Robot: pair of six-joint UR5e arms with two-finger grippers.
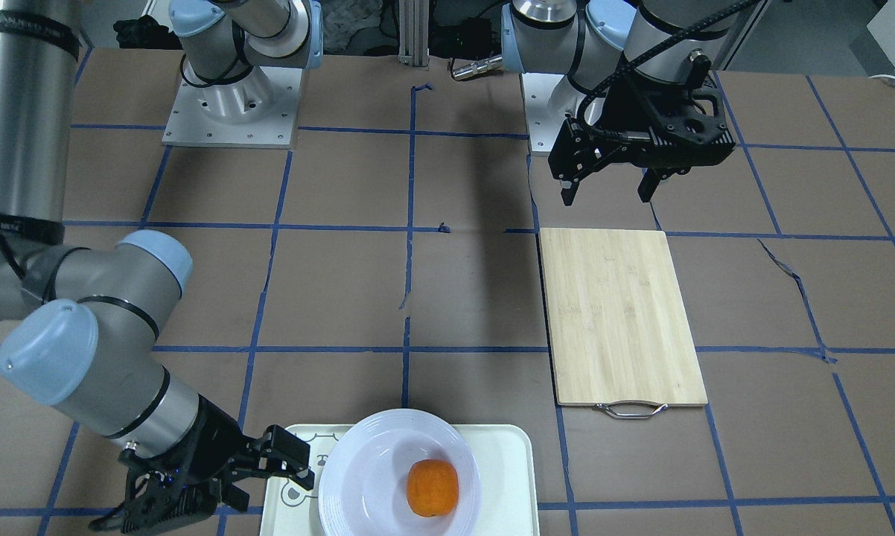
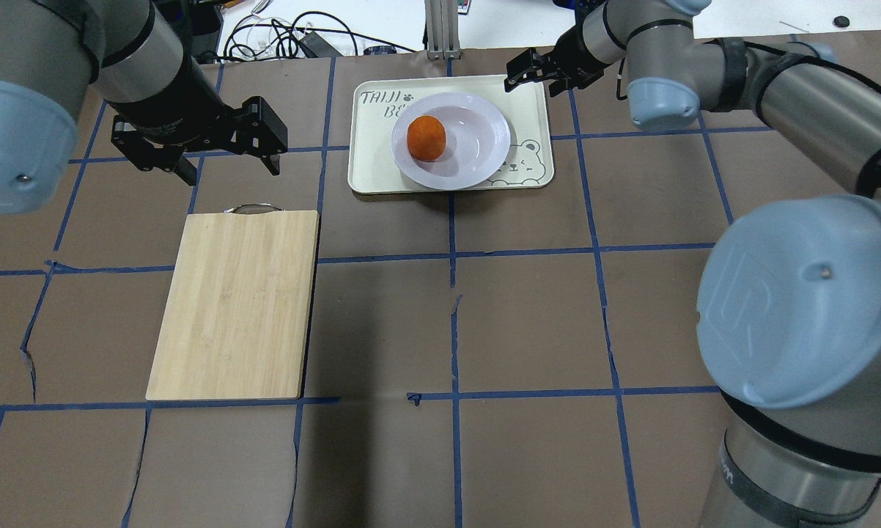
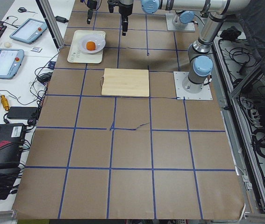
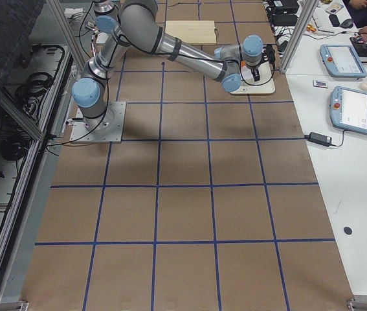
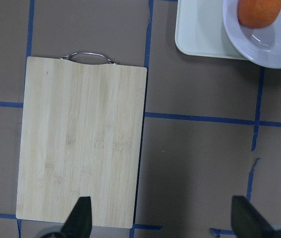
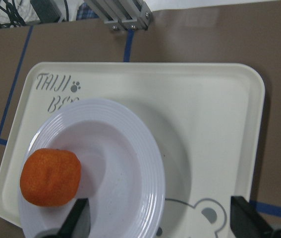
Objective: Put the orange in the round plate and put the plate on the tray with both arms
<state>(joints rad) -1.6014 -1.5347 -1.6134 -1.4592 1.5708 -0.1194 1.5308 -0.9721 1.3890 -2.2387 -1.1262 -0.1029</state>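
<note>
The orange (image 2: 426, 138) lies in the round plate (image 2: 477, 139), left of its centre, and the plate rests on the tray (image 2: 371, 147) at the table's far side. My right gripper (image 2: 532, 86) hangs open above the tray's far right corner, holding nothing. In the right wrist view the orange (image 6: 50, 177), plate (image 6: 125, 168) and tray (image 6: 214, 124) lie below the spread fingers. My left gripper (image 2: 229, 165) is open and empty, above the table left of the tray, near the handle end of the cutting board (image 2: 235, 301). The left wrist view shows the board (image 5: 81, 144) and the plate's edge (image 5: 274, 47).
The wooden cutting board (image 1: 619, 313) with a metal handle (image 1: 630, 409) lies on the brown paper with its blue tape grid, on my left side. The arm bases (image 1: 231, 104) stand at the near edge. Tablets and cables lie beyond the table (image 3: 3, 60).
</note>
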